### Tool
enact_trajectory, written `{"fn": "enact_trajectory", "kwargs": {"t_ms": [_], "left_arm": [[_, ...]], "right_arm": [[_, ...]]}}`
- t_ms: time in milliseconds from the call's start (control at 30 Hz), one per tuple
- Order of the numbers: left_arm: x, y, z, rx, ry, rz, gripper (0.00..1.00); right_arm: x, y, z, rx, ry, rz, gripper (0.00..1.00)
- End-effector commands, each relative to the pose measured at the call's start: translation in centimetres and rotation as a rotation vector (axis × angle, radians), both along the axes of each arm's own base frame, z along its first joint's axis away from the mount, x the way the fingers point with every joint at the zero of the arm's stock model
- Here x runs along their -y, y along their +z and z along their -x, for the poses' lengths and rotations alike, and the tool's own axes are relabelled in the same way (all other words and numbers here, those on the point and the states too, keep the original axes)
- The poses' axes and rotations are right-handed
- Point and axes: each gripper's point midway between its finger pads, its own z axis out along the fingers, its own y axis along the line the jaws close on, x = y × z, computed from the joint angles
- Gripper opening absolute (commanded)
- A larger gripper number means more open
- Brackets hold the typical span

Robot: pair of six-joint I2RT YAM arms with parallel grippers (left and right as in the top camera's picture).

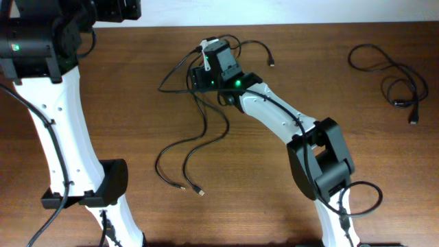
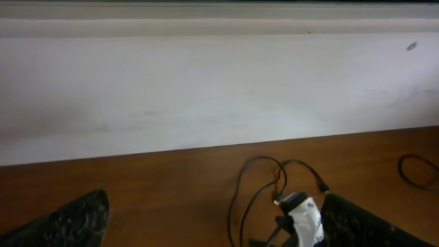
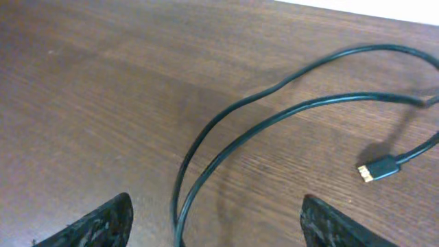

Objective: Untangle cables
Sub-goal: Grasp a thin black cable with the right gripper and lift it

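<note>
A dark wooden table (image 1: 343, 89) with two white robot arms. The right gripper (image 3: 216, 219), jaws spread wide, hangs over tangled black cables (image 3: 281, 84) near the table's centre. The left gripper (image 2: 219, 223), jaws also spread, holds nothing. Another coiled cable (image 1: 401, 103) lies well apart, far right. A small gold-tipped plug (image 3: 376, 169) rests on the wood.

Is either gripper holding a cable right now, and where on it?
Neither. The right gripper stands open over the cables; the left gripper is open, empty.

Right claw (image 1: 206, 56) above cable tangle (image 1: 197, 101); separate cable (image 1: 386, 68) far right.
</note>
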Motion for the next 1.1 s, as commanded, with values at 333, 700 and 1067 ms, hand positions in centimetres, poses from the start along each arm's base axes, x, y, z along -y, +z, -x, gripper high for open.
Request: {"fn": "enact_trajectory", "kwargs": {"t_ms": [333,700,1067], "left_arm": [[2.1,0.3,0.6,0.005,-0.056,-0.002,0.99],[2.1,-0.3,0.9,-0.016,-0.068,-0.022,0.99],[2.1,-2.2,0.1,-0.072,-0.068,-0.021,0.99]], "right_arm": [[-2.7,-7.7,1.7,-0.151,0.033,-0.014,0.80],[-2.8,-5.8,1.5,-0.164,0.045,0.013,0.04],[2.6,20.4,4.5,-0.006,-0.004,0.086,0.04]]}}
